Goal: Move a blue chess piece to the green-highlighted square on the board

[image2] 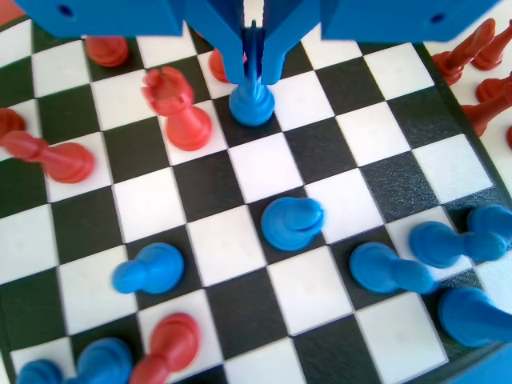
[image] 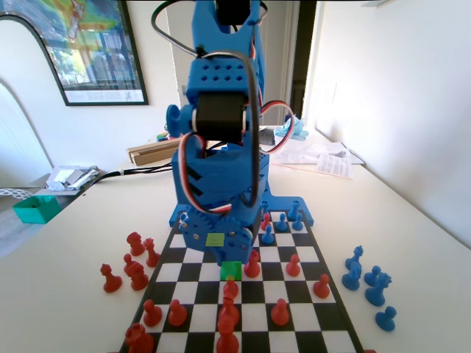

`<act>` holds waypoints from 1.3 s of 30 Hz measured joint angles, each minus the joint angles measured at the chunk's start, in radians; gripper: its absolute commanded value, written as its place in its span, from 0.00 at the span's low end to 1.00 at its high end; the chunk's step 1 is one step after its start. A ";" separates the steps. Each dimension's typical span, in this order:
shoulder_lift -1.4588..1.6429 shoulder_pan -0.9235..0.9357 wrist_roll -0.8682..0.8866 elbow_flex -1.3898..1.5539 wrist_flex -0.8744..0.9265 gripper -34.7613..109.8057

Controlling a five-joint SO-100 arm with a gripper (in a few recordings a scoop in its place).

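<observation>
In the wrist view, the blue chess piece [image2: 252,104], a small pawn, stands upright with its base on or just above a black square of the board [image2: 264,164]. My gripper [image2: 253,76] is shut on the pawn's head, its jaws pressed against both sides. In the fixed view my blue arm [image: 221,184] bends low over the far half of the board [image: 294,318]. The green-highlighted square [image: 231,270] lies right at the arm's lowest end. A yellow-green square [image: 215,238] shows just behind it, over the arm.
A red piece [image2: 180,112] stands one square to the left of the held pawn. Other blue pieces [image2: 292,222] stand nearer the camera. Off the board in the fixed view are red pieces [image: 132,261] on the left and blue pieces [image: 364,283] on the right.
</observation>
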 measured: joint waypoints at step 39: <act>0.502 0.081 -0.288 -0.331 0.653 0.29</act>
